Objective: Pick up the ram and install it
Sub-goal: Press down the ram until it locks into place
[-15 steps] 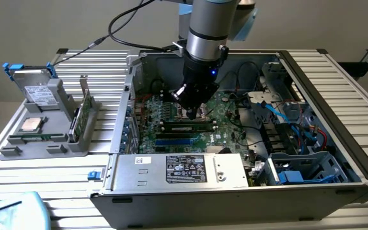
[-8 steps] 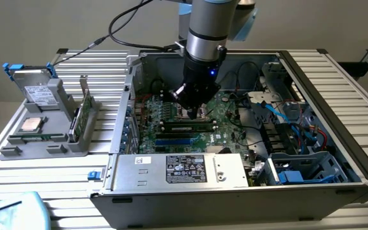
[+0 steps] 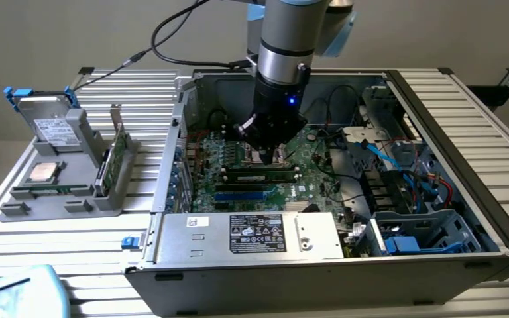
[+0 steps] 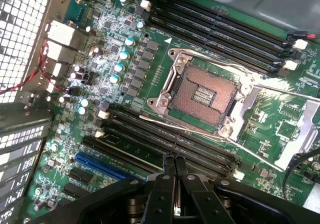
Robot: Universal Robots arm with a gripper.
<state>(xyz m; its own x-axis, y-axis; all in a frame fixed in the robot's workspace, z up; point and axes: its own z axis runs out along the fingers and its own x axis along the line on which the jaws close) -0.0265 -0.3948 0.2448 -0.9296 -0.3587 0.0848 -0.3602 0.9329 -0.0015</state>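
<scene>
We see the gripper (image 4: pixel 174 165) closed and empty, its tips raised near the ram (image 3: pixel 256 176) lying in a slot (image 4: pixel 165 146) mid-motherboard (image 4: pixel 110 49), probably to seat it.

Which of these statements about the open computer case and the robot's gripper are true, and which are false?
1. The gripper is shut. True.
2. The processor socket holds a chip. False: it is empty, its contacts bare.
3. The gripper is over the motherboard inside the computer case. True.
4. A ram stick sits in a slot near the gripper. True.
5. The grey tray stands at the exterior view's right of the case. False: it stands at the left.
</scene>
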